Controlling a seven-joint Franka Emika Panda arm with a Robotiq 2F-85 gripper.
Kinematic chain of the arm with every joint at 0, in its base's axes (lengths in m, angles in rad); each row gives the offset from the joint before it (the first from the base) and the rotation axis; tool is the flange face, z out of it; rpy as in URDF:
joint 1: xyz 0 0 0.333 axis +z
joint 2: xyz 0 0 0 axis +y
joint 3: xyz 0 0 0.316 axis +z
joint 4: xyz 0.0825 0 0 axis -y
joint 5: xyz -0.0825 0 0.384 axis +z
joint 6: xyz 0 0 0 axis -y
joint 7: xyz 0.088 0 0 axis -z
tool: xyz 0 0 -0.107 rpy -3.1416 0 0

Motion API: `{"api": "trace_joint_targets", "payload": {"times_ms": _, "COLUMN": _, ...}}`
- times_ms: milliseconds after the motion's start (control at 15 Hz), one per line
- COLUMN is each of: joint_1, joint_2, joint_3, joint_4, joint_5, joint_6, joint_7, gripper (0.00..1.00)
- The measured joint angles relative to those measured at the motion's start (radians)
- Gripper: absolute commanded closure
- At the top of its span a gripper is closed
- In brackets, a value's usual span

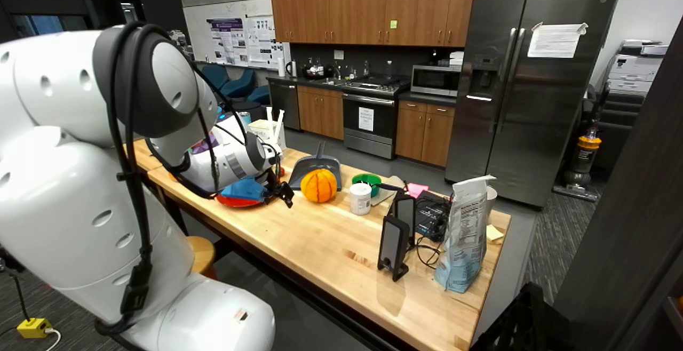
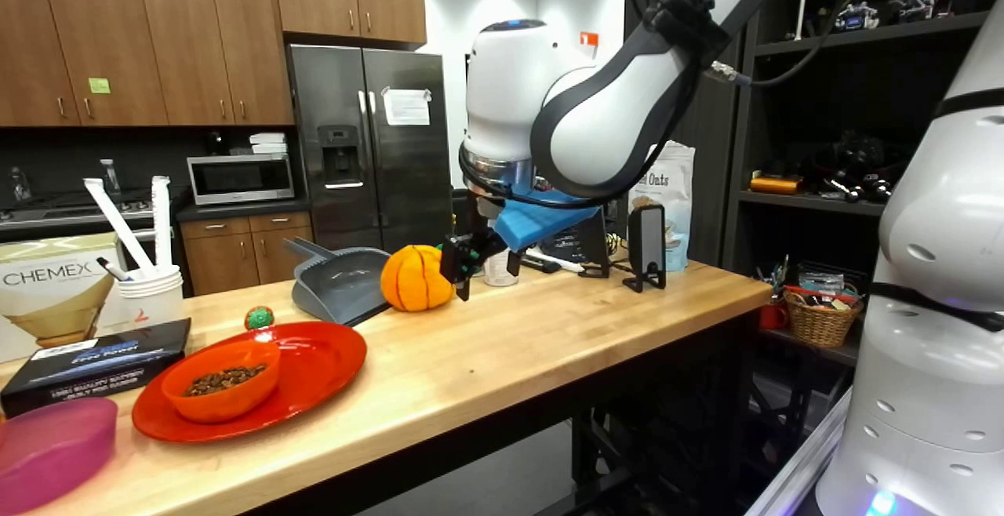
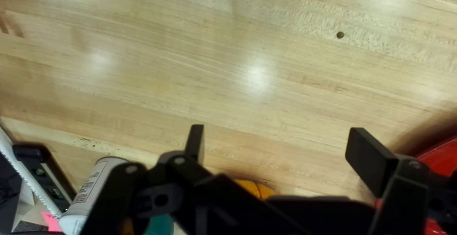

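parted, empty fingers point(image 3: 373, 161) hang over the bench point(image 3: 232, 95), and a low sideways swing might set rolling the orange pumpkin point(image 2: 416, 281) at their nine o'clock in an exterior view, which shows an orange bowl point(image 2: 239, 405) on a red plate point(image 2: 325, 363) that the wrist view crops to its edge.

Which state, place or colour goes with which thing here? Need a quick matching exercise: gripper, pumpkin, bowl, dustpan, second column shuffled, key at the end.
Column 1
1. Gripper
2. Pumpkin
3. Bowl
4. Dustpan

Column 2
A. Sitting on the red plate, with small brown pieces inside
B. Grey all over
C. Orange with dark lines down its sides
D. Open, jaws apart, nothing seen held between them

Pairs: 1-D, 2-C, 3-A, 4-B
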Motion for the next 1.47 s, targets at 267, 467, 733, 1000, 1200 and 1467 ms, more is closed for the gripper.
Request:
{"api": "trace_joint_targets", "payload": {"times_ms": 267, "joint_1": -0.002, "joint_2": 0.000, "joint_3": 0.000, "joint_4": -0.001, "joint_5": -0.004, "joint_6": 0.004, "joint_7": 0.000, "gripper": 0.00}}
{"api": "trace_joint_targets", "payload": {"times_ms": 467, "joint_1": -0.003, "joint_2": 0.000, "joint_3": 0.000, "joint_4": -0.001, "joint_5": -0.003, "joint_6": 0.004, "joint_7": 0.000, "gripper": 0.00}}
{"api": "trace_joint_targets", "payload": {"times_ms": 733, "joint_1": -0.003, "joint_2": 0.000, "joint_3": 0.000, "joint_4": -0.001, "joint_5": -0.003, "joint_6": 0.005, "joint_7": 0.000, "gripper": 0.00}}
{"api": "trace_joint_targets", "payload": {"times_ms": 1000, "joint_1": 0.002, "joint_2": -0.007, "joint_3": 0.000, "joint_4": 0.003, "joint_5": 0.000, "joint_6": 0.007, "joint_7": -0.005, "gripper": 0.00}}
{"api": "trace_joint_targets", "payload": {"times_ms": 1200, "joint_1": 0.003, "joint_2": -0.045, "joint_3": -0.001, "joint_4": 0.022, "joint_5": 0.001, "joint_6": 0.008, "joint_7": -0.008, "gripper": 0.00}}
{"api": "trace_joint_targets", "payload": {"times_ms": 1467, "joint_1": -0.013, "joint_2": -0.108, "joint_3": -0.004, "joint_4": 0.059, "joint_5": 0.000, "joint_6": 0.007, "joint_7": -0.010, "gripper": 0.00}}
